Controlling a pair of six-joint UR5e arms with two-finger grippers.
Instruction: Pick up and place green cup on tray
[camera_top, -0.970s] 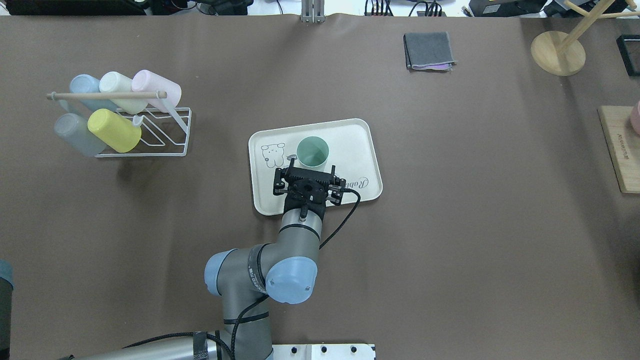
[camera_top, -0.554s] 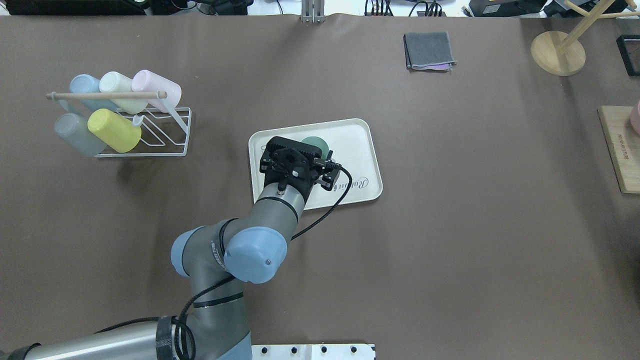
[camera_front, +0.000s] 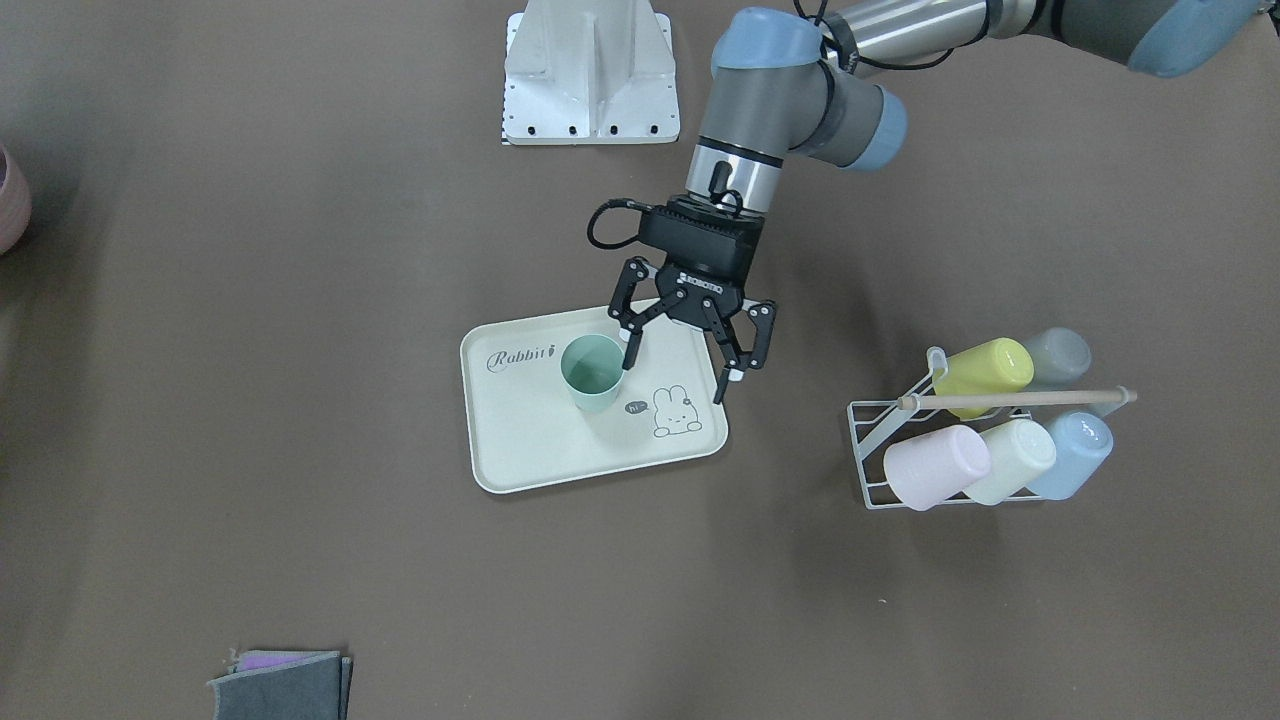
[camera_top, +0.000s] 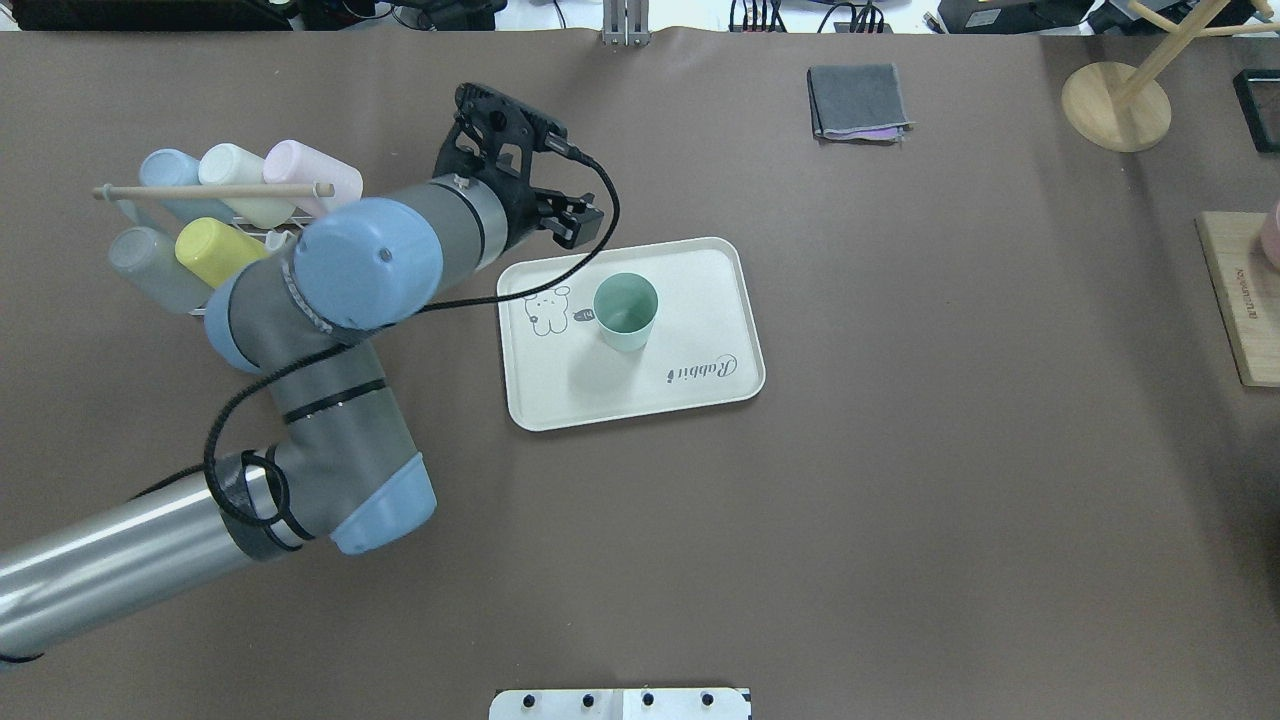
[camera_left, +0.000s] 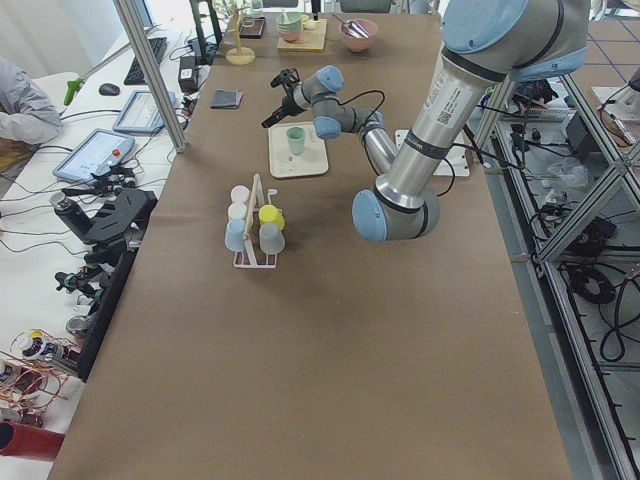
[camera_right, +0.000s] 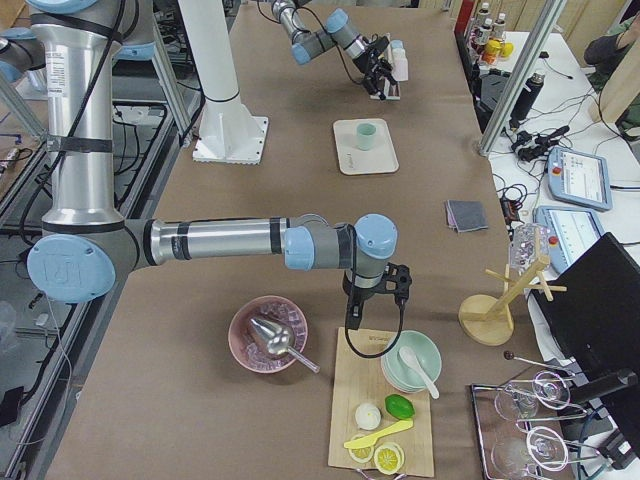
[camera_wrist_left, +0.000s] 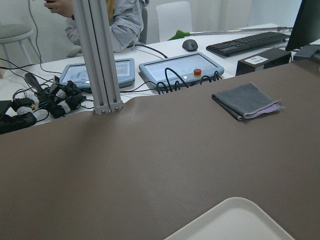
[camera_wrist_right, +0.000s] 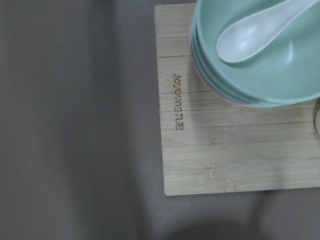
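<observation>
Spotted the green cup upright and mouth up on the tray, near its middle, between the "Rabbit" lettering and the bunny drawing. Found the left gripper raised above the tray's far edge, jaws spread wide and holding nothing at all. Read the cup as outside that gap, off to the robot's right of the fingers. Saw it just beside the nearer fingertip in the front-facing view, but plainly lower and apart from the gripper in the overhead and left-side views. Picked out the wire rack well off to the robot's left of the tray, loaded with a yellow cup, a pink cup and other pastel ones lying on their sides. Noted a folded grey cloth on the table's far side. Located the right gripper far down the table, over a wooden board carrying stacked green bowls and a white spoon. Saw that its jaws were wide open.
</observation>
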